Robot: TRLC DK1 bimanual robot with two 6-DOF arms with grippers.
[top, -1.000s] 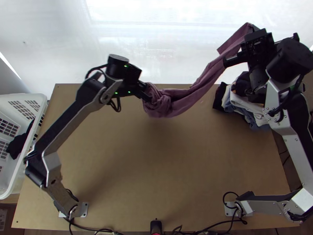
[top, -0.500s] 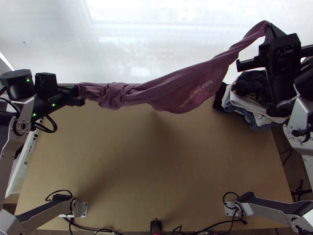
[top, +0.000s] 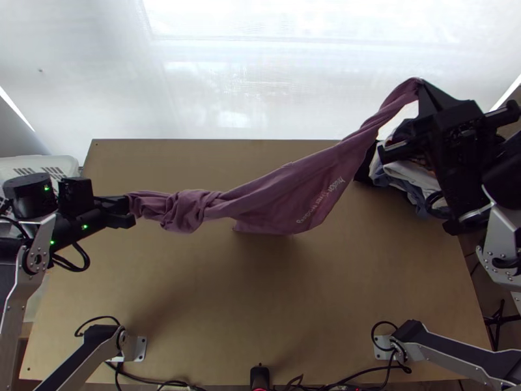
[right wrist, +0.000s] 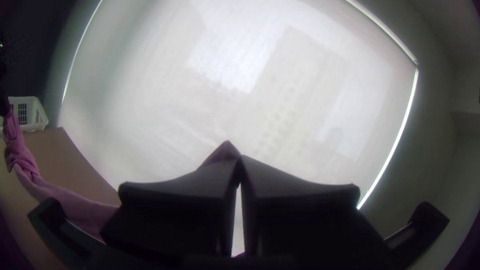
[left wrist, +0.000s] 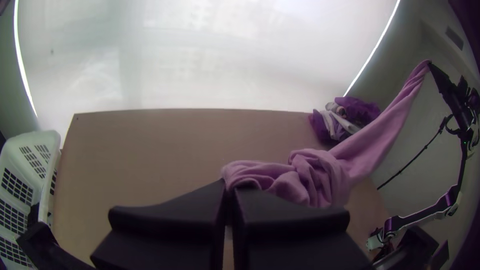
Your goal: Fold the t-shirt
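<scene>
The left gripper (top: 126,212) has its fingers (left wrist: 167,220) pressed nearly together on one bunched end of the t-shirt (top: 277,205). The fingers (right wrist: 170,200) of the right gripper (top: 420,86) meet at their tips, pinching another, twisted end. Between the two pairs of fingers the mauve cloth hangs over the tabletop (top: 260,313), knotted-looking near the left fingers and widening to a flatter panel in the middle (pale lettering runs along it). Whether its low edge touches the wood, I can't quite tell. Just beside the right fingers lies a heap of clothes (top: 405,174); beyond the left fingers, a white basket (top: 36,164).
</scene>
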